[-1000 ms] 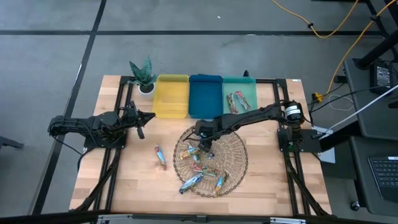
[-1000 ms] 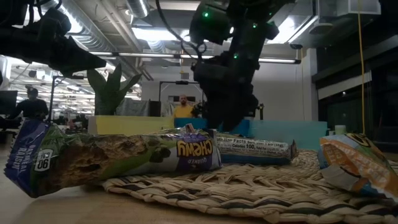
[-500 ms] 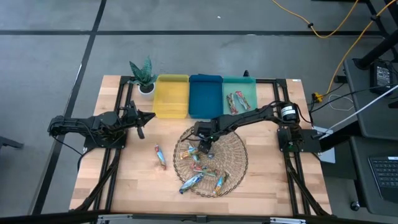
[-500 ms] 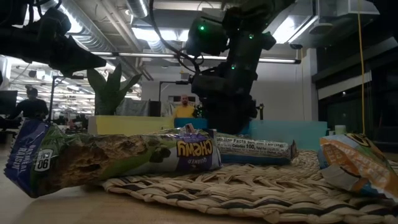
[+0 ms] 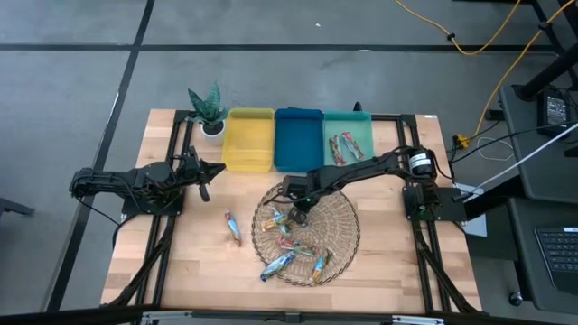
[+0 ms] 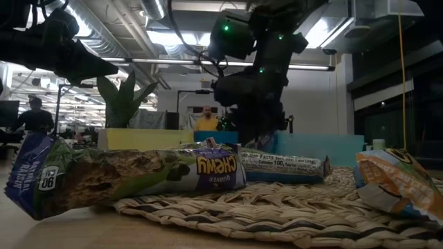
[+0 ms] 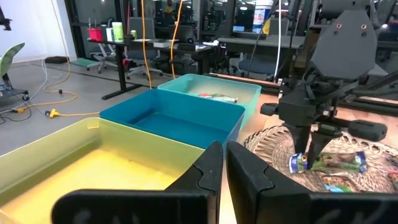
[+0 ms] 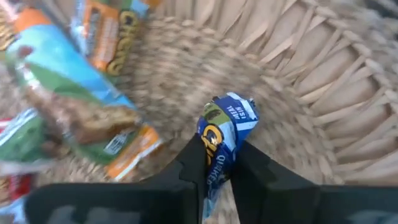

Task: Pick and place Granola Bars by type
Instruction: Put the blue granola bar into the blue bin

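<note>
Several Granola Bars (image 5: 291, 244) lie on a round woven mat (image 5: 339, 230) near the table's middle. One more bar (image 5: 233, 227) lies on the bare wood left of the mat, and a few bars (image 5: 343, 146) sit in the teal bin. My right gripper (image 5: 301, 215) stands over the mat's far left part, shut on a blue-wrapped bar (image 8: 225, 134). My left gripper (image 5: 215, 170) waits shut at the table's left, near the yellow bin (image 5: 248, 140), touching nothing. My right gripper pinches the blue-wrapped bar between its two fingers at one end (image 8: 214, 163). The fingers (image 7: 309, 140) come from above, pointing down at the mat. The rest of the bar (image 7: 336, 163) sticks out sideways just over the mat; whether it is clear of the weave I cannot tell.
Three bins stand side by side at the far edge: yellow, blue (image 5: 298, 140) and teal (image 5: 361, 135). A small potted plant (image 5: 208, 110) stands left of the yellow bin. In the low view a long blue-green bar (image 6: 131, 173) lies on the mat's near edge.
My right gripper has dipped toward the mat and drawn its fingers together on the blue-wrapped bar.
</note>
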Robot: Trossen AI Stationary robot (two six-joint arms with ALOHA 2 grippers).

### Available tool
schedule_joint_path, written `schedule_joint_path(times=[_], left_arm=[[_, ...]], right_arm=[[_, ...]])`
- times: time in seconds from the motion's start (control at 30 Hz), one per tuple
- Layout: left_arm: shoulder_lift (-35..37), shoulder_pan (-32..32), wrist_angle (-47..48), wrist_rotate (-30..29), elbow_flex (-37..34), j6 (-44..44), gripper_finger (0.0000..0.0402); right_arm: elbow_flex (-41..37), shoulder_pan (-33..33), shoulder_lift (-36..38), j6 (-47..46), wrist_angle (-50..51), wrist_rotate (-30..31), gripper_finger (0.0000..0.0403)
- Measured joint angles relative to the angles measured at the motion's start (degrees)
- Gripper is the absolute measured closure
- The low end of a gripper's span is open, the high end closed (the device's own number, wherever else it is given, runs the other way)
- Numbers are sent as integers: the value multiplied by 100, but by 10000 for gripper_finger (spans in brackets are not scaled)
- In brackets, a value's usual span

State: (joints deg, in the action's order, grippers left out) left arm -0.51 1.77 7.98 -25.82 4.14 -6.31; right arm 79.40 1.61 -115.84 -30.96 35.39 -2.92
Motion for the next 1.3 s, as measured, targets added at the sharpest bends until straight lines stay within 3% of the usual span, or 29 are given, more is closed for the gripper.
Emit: schedule_joint_path(times=[0.33,0.77,1.3], left_arm=[[0,1,-1,2,0,0,386],[-2,1,-1,2,1,0,386],[-2,1,-1,0,0,0,386]], right_arm=[[-2,2,694,-9,733,109,341],[-2,-59,2287,149,1168,629,347],[71,-1038,3777,1196,1227,393,350]])
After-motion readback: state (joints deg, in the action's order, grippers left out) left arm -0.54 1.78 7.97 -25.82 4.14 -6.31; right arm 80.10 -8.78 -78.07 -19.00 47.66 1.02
